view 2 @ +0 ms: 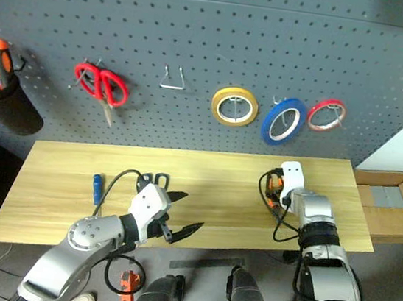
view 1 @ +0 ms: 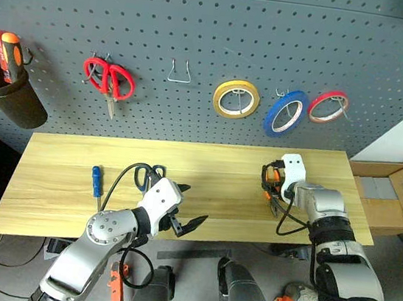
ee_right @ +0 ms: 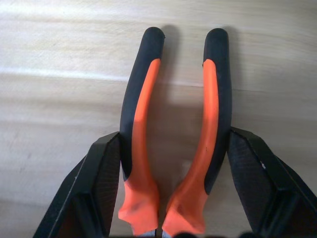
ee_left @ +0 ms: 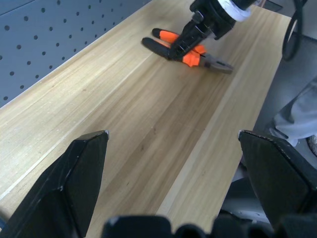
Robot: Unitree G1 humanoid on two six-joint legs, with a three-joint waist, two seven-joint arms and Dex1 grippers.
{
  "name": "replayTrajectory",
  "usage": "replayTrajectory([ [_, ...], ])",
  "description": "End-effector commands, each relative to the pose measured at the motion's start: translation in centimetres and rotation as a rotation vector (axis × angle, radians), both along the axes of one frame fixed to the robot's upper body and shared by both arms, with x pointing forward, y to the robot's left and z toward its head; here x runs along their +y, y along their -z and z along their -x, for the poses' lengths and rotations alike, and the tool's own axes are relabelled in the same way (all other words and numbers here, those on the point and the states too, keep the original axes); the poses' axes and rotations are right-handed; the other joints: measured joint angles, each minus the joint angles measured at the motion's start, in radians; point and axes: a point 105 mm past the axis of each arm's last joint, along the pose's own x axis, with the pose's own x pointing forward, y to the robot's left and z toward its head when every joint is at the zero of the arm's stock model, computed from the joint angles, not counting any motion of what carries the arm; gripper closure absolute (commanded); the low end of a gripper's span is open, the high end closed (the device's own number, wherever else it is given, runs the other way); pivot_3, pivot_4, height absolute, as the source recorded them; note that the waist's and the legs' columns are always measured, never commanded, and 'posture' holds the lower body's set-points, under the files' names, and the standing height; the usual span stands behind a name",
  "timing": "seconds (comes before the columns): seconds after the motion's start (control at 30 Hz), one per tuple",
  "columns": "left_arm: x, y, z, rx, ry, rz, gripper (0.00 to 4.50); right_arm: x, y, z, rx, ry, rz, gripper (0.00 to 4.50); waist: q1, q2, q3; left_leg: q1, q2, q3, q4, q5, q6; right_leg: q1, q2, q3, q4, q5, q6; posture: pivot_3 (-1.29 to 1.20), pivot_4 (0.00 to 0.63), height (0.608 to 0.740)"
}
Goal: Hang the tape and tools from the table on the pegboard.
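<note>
The orange-and-black pliers point(ee_right: 143, 124) lie on the wooden table point(view 1: 222, 161) towards its right end. My right gripper point(ee_right: 174, 139) straddles them, its two fingers pressed against the outer sides of both handles; the left wrist view shows it over the pliers point(ee_left: 185, 49). My left gripper point(view 1: 188, 207) hangs open and empty over the table's front edge. Just behind it lie the blue-handled scissors point(view 1: 150, 176), partly hidden by it, and the blue screwdriver point(view 1: 97, 181) lies further left. The blue tape point(view 1: 286, 113) hangs on the grey pegboard point(view 1: 202, 32).
On the pegboard hang red scissors point(view 1: 109, 79), a bare wire hook point(view 1: 180, 73), a yellow roll point(view 1: 236, 99) and a red roll point(view 1: 328, 106). A dark cup point(view 1: 5, 91) at far left holds an orange-red screwdriver. Cardboard boxes point(view 1: 396, 195) stand past the table's right end.
</note>
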Motion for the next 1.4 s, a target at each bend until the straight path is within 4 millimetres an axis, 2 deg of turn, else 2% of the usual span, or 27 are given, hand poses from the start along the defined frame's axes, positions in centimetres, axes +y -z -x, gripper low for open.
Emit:
replayTrajectory([
  [0.03, -0.5, -1.5, 1.1, -0.054, -0.020, 0.074, 0.00, 2.5, -3.1, 1.8, -0.175, -0.260, 0.028, 1.79, 0.003, 0.000, -0.001, -0.002, 0.000, 0.000, -0.002, 0.000, 0.000, -0.003, 0.000, 0.000, 0.000, 0.000, 0.000, -0.02, 0.297, 0.740],
  [0.13, -0.6, -1.5, 2.7, -0.024, -0.054, 0.145, 0.00, 5.0, -6.6, 4.1, -0.335, -0.401, -0.024, 1.79, 0.003, 0.000, -0.001, -0.016, 0.001, -0.001, -0.002, 0.000, -0.002, -0.019, -0.006, -0.001, 0.003, 0.002, -0.003, -0.03, 0.279, 0.740],
  [0.2, -0.5, -1.8, 3.8, -0.007, -0.088, 0.196, 0.00, 7.1, -9.4, 5.8, -0.424, -0.447, -0.131, 1.79, 0.001, 0.000, -0.001, -0.020, 0.002, -0.001, -0.002, -0.001, -0.003, -0.025, -0.007, 0.001, 0.004, 0.003, -0.006, -0.03, 0.273, 0.740],
  [0.27, -0.1, -2.1, 4.5, 0.004, -0.138, 0.240, 0.00, 8.8, -12.0, 7.2, -0.522, -0.491, -0.216, 1.79, 0.001, 0.000, -0.002, -0.021, 0.002, -0.002, -0.002, -0.001, -0.004, -0.027, -0.007, 0.001, 0.003, 0.003, -0.006, -0.03, 0.263, 0.740],
  [0.37, 0.3, -2.8, 4.8, 0.004, -0.219, 0.295, 0.00, 10.4, -14.7, 8.5, -0.649, -0.539, -0.278, 1.79, 0.007, -0.001, -0.004, -0.021, 0.001, -0.002, -0.002, -0.001, -0.005, -0.026, -0.006, -0.001, 0.003, 0.003, -0.005, -0.02, 0.254, 0.740],
  [0.47, 1.1, -4.1, 5.1, -0.032, -0.376, 0.379, 0.00, 12.2, -19.4, 9.9, -0.886, -0.557, -0.380, 1.79, 0.022, -0.003, -0.006, -0.022, 0.001, -0.001, 0.001, 0.000, -0.006, -0.024, -0.003, -0.002, 0.002, 0.000, 0.000, -0.01, 0.249, 0.740],
  [0.6, 2.6, -5.4, 4.7, -0.124, -0.478, 0.368, 0.00, 13.4, -23.2, 9.9, -1.076, -0.537, -0.398, 1.79, 0.027, -0.003, -0.006, -0.025, 0.000, 0.000, 0.009, 0.000, -0.006, -0.024, -0.003, -0.002, 0.003, 0.002, 0.002, 0.01, 0.239, 0.740],
  [0.77, 4.9, -8.3, 1.6, -0.298, -0.577, 0.365, 0.00, 14.0, -27.8, 8.5, -1.297, -0.471, -0.408, 1.79, 0.034, -0.007, -0.016, -0.025, 0.001, -0.001, 0.012, 0.003, -0.010, -0.024, 0.000, -0.004, 0.004, 0.008, -0.001, 0.04, 0.226, 0.740],
  [0.83, 5.4, -9.1, 0.0, -0.330, -0.580, 0.368, 0.00, 14.2, -30.3, 7.7, -1.392, -0.427, -0.421, 1.79, 0.038, -0.008, -0.019, -0.025, 0.001, -0.001, 0.012, 0.003, -0.011, -0.023, 0.001, -0.004, 0.004, 0.012, -0.007, 0.04, 0.224, 0.740],
  [0.9, 5.8, -9.3, -1.3, -0.350, -0.577, 0.353, 0.00, 14.5, -31.7, 7.1, -1.444, -0.401, -0.438, 1.79, 0.042, -0.010, -0.022, -0.025, 0.000, -0.001, 0.012, 0.005, -0.014, -0.024, 0.001, -0.004, 0.003, 0.015, -0.010, 0.04, 0.225, 0.740],
  [1.07, 6.4, -9.6, -4.4, -0.367, -0.571, 0.345, 0.00, 15.6, -33.3, 6.2, -1.500, -0.378, -0.482, 1.79, 0.051, -0.010, -0.027, -0.025, 0.002, -0.001, 0.010, 0.005, -0.014, -0.025, 0.002, -0.005, 0.004, 0.016, -0.011, 0.05, 0.236, 0.740],
  [1.17, 5.6, -9.9, -5.6, -0.380, -0.513, 0.317, 0.00, 16.1, -33.7, 5.6, -1.513, -0.366, -0.498, 1.79, 0.053, -0.010, -0.027, -0.026, 0.003, -0.002, 0.010, 0.005, -0.014, -0.025, 0.000, -0.006, 0.004, 0.017, -0.013, 0.05, 0.250, 0.740],
  [1.4, 5.3, -11.1, -7.4, -0.412, -0.504, 0.333, 0.00, 17.3, -33.8, 4.9, -1.514, -0.342, -0.549, 1.79, 0.055, -0.010, -0.027, -0.026, 0.004, -0.002, 0.010, 0.005, -0.013, -0.025, -0.003, -0.006, 0.004, 0.017, -0.013, 0.07, 0.275, 0.740],
])
